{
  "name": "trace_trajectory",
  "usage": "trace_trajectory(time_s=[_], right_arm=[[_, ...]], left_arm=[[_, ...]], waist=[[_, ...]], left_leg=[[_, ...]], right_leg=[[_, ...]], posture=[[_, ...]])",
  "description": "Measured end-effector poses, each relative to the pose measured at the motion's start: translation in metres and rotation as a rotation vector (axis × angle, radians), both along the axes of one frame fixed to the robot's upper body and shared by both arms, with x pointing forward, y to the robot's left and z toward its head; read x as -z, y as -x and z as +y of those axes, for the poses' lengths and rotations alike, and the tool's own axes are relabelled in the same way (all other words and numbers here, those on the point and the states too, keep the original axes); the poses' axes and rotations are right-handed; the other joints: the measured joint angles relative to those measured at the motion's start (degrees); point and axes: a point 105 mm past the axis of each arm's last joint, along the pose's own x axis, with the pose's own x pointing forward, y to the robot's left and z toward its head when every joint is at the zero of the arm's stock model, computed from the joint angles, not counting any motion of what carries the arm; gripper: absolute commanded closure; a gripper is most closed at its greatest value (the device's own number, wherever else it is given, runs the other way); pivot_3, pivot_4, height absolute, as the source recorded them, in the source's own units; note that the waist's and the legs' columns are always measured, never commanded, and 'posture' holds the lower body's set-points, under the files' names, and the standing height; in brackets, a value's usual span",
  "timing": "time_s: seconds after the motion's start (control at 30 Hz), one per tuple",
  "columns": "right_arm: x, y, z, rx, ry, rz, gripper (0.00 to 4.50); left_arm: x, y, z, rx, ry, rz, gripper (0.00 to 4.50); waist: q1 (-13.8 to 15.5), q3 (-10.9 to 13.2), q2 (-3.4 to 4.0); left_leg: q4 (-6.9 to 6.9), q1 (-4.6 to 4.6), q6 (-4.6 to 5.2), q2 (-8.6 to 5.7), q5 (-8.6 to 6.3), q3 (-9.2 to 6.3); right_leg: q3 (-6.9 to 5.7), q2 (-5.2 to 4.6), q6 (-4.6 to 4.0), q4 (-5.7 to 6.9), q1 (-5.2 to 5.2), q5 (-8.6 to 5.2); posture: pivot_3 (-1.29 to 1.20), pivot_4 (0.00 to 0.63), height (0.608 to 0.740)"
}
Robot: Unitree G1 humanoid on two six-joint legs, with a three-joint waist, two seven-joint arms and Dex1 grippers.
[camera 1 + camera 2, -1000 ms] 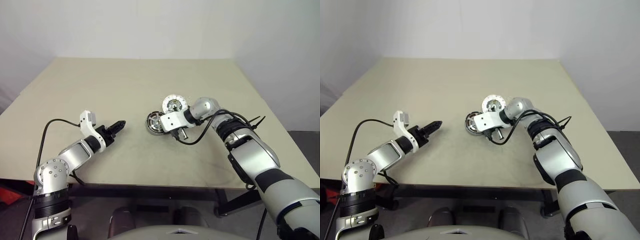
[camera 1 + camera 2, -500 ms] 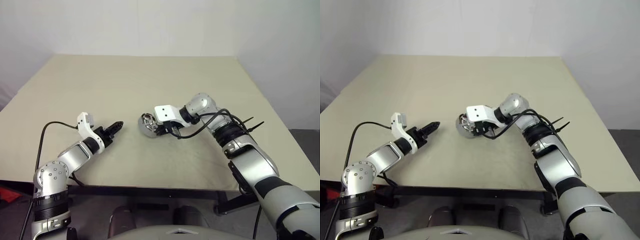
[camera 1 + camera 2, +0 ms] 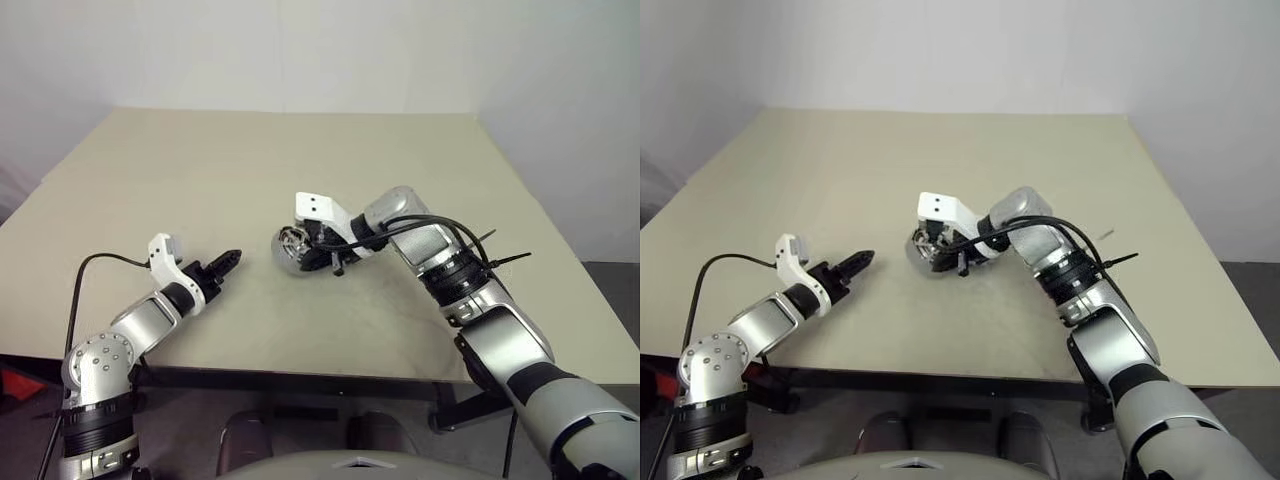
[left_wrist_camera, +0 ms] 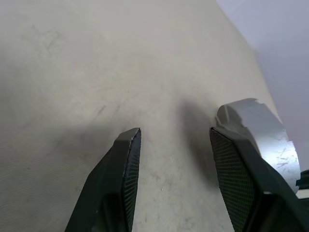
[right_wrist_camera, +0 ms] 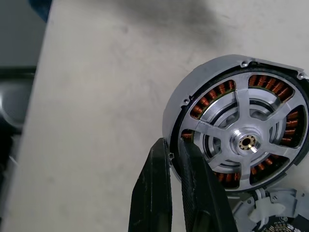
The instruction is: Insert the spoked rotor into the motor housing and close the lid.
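The housing is held up off the table near its middle, tipped on edge in the right gripper. Inside it sits the rotor, and copper-brown coils show between its spokes; no lid lies over the rotor's face, with its small brass-centred hub in the middle, so housing and rotor make one stack. In the right wrist view the right gripper's two black fingers stand nearly together, pinched on the stack's rim: one finger lies on the outside of the housing wall, the other on the rotor side, with the thin edge between them. A small pale grey part with a dotted face shows at the corner of that view, just beside the stack; what it is cannot be told. From the head views the stack hangs at the end of the right gripper, its face turned up and toward the gripper. The left gripper hovers low over the table, well apart from the stack and pointing toward it, holding nothing. In the left wrist view its fingers stand about half spread with bare table between them, and the silvery side of the housing rises beyond one fingertip, not touching it.
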Motion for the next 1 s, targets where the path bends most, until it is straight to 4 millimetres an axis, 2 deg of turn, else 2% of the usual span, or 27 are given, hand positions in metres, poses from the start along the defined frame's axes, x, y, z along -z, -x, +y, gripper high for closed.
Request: trace_trajectory(time_s=[0.3, 0.53, 0.77, 1.0], right_arm=[[-0.004, 0.008, 0.022, 0.103, -0.023, 0.152, 4.50], [-0.007, 0.015, 0.037, 0.113, -0.025, 0.191, 4.50], [0.017, 0.002, 0.057, 0.190, -0.026, 0.144, 4.50], [0.026, -0.003, 0.058, 0.201, -0.030, 0.129, 4.50]], left_arm=[[-0.004, 0.004, 0.013, -0.041, -0.015, -0.007, 2.12], [-0.014, 0.008, 0.043, -0.116, -0.060, -0.029, 2.12], [-0.016, 0.010, 0.050, -0.136, -0.061, -0.032, 2.12], [-0.016, 0.010, 0.051, -0.139, -0.064, -0.028, 2.12]], waist=[[0.25, 0.00, 0.00], [1.02, 0.00, 0.00], [1.13, 0.00, 0.00], [1.42, 0.01, 0.01]], left_leg=[[-0.03, 0.04, -0.15, 0.00, 0.08, -0.01], [-0.03, 0.13, -0.22, 0.00, 0.12, -0.02], [-0.06, 0.76, -0.19, -0.01, 0.08, -0.03], [-0.06, 1.12, -0.21, -0.02, 0.09, -0.13]], right_leg=[[0.00, 0.01, 0.01, 0.02, 0.00, 0.00], [0.01, 0.00, 0.02, 0.07, 0.07, 0.01], [0.02, -0.01, 0.05, 0.06, 0.71, -0.02], [0.02, 0.00, 0.46, 0.08, 1.12, -0.24]], posture=[[0.00, 0.000, 0.740], [0.00, 0.000, 0.740], [0.00, 0.000, 0.740], [0.00, 0.000, 0.740]])
